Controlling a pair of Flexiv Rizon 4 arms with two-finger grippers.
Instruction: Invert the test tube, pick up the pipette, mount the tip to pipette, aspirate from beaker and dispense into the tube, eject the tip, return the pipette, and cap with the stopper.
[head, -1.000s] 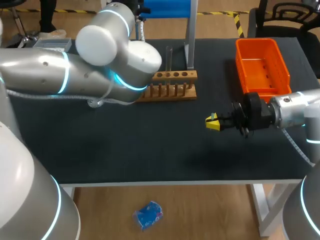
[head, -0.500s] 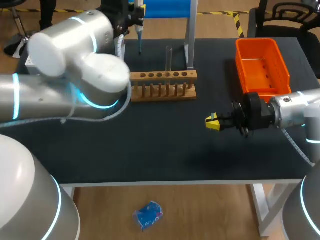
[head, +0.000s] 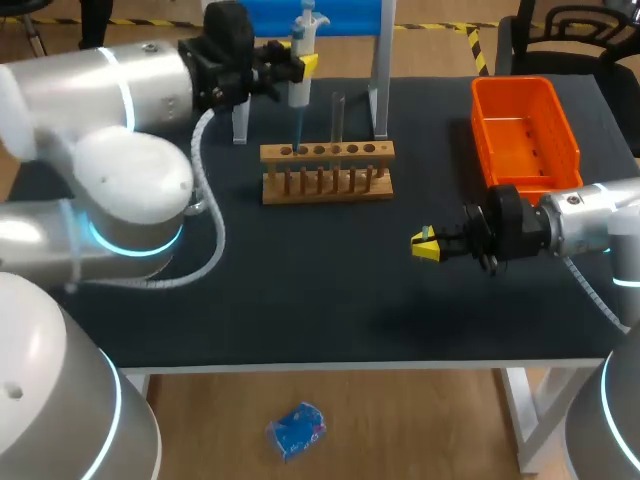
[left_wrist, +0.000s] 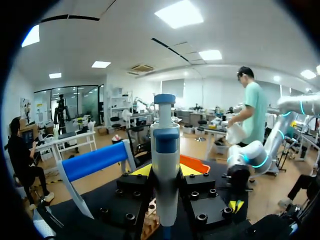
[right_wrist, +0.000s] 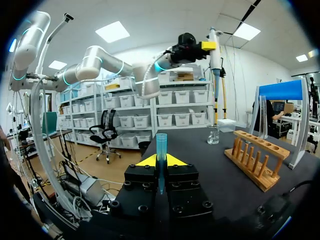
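Observation:
My left gripper (head: 300, 66) is shut on the white and blue pipette (head: 300, 45), which hangs upright above the left end of the wooden tube rack (head: 327, 170). Its thin tip (head: 297, 135) points down at the rack's leftmost holes. In the left wrist view the pipette (left_wrist: 165, 150) stands between the yellow fingertips of the gripper (left_wrist: 165, 172). A clear test tube (head: 338, 115) stands upright at the rack's back. My right gripper (head: 426, 243) is right of the rack's front, low over the mat, shut on a small clear blue tube (right_wrist: 161, 147). A glass beaker (right_wrist: 213, 134) stands left of the rack.
An orange bin (head: 525, 130) sits at the back right of the black mat. The blue-topped pipette stand (head: 380, 70) rises behind the rack. The left arm's elbow (head: 130, 190) hangs over the mat's left part.
My left arm has swung back and left off the rack, bringing the pipette upright over the rack's left end. The right arm and its small blue tube have not moved.

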